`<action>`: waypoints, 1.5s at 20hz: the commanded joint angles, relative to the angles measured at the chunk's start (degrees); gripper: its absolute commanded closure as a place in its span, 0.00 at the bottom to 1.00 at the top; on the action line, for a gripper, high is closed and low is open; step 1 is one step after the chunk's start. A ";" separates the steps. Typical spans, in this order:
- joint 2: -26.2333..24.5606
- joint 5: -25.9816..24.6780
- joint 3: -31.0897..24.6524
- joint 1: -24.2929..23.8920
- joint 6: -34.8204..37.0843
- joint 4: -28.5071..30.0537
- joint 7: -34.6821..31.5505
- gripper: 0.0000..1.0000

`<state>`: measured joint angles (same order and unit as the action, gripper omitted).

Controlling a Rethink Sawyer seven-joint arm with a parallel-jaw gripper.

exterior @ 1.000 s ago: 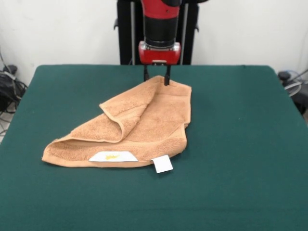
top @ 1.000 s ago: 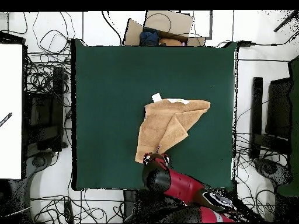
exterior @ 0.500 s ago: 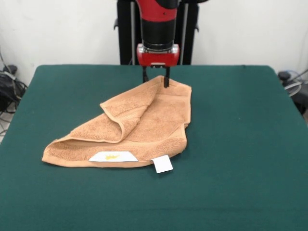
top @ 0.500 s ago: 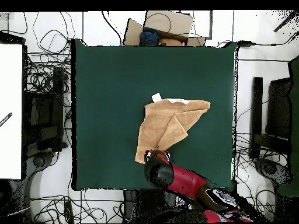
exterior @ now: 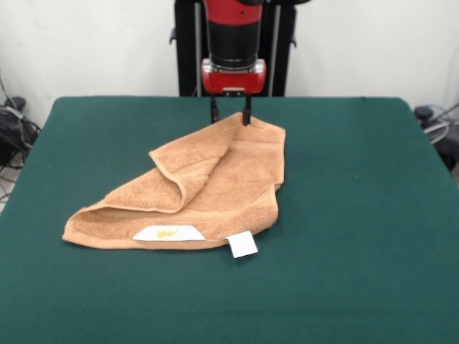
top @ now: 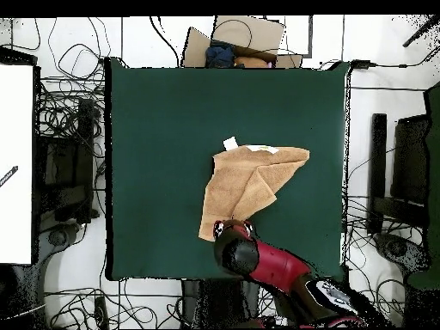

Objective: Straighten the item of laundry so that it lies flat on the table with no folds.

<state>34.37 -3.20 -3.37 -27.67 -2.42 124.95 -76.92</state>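
Hand, fingers spread and empty, hangs over the folded towel's far corner, seemingly placed to pinch it.

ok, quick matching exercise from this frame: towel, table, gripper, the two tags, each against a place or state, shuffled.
Things:
1. towel
2. table
3. gripper
4. plain white tag
5. tag with yellow mark

Places or states:
A. dark green, mostly bare
B. open, fingers astride the towel's far corner
C. folded over itself, not flat
D. sticks out past the towel's near edge onto the cloth
E. lies on the towel near its front edge

Pairs: 1-C, 2-A, 3-B, 4-D, 5-E
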 commanded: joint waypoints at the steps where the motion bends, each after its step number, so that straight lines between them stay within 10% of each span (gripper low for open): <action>1: 0.42 0.24 -5.33 -0.11 5.60 -6.04 -7.79 0.00; 30: -2.07 -3.38 -6.90 -4.11 10.08 -12.21 -3.29 0.00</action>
<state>34.87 -4.28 -4.60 -31.05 2.84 119.45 -76.92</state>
